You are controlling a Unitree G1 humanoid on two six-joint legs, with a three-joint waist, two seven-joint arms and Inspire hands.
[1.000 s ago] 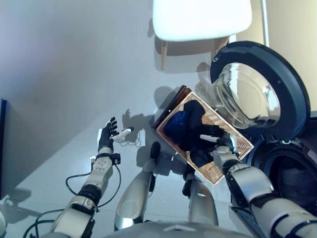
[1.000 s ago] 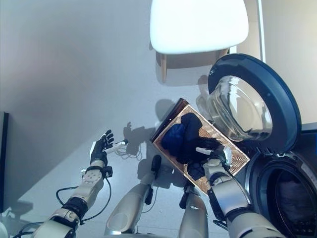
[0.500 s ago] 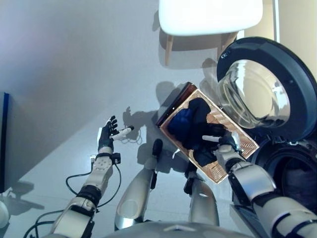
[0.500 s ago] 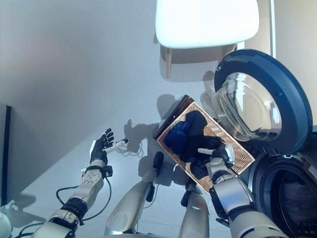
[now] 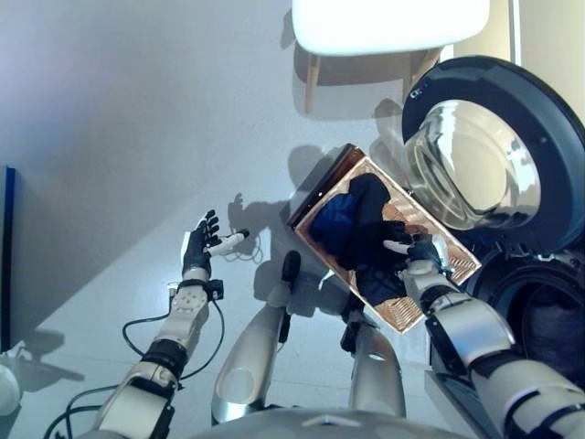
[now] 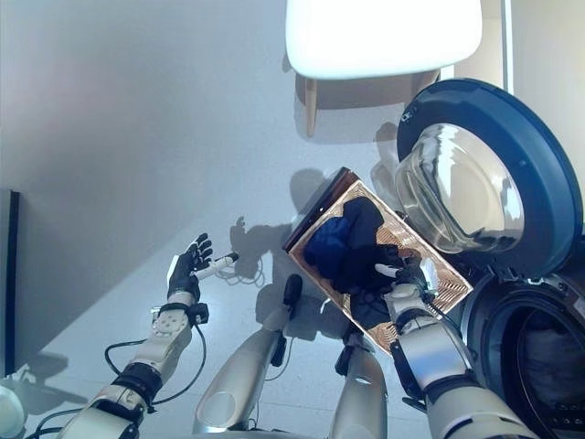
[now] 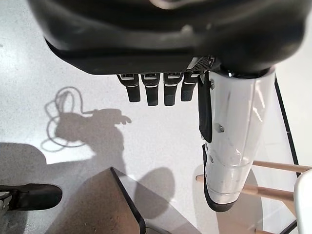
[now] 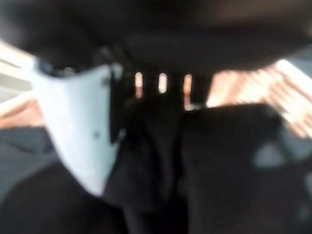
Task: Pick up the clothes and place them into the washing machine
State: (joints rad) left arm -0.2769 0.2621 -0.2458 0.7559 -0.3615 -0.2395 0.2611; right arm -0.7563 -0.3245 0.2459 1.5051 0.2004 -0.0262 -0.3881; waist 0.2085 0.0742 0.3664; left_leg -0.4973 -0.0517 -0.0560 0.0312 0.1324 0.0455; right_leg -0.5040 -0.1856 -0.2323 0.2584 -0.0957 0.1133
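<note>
A brown woven basket stands on the floor beside the washing machine, whose drum is open. A black garment and a blue garment lie in the basket. My right hand rests on the black garment near the basket's near end. In the right wrist view its straight fingers touch the black cloth and its white-covered thumb stands apart, but the hand is closing. My left hand hovers open above the bare floor to the left, holding nothing.
The washer's round door with its glass bowl swings open above the basket's far right side. A white chair stands beyond the basket. A dark panel lines the left edge. Grey floor spreads to the left.
The whole picture has shifted a little, so the camera moved. My right hand stays on the black garment in the basket. The left hand has not moved.
</note>
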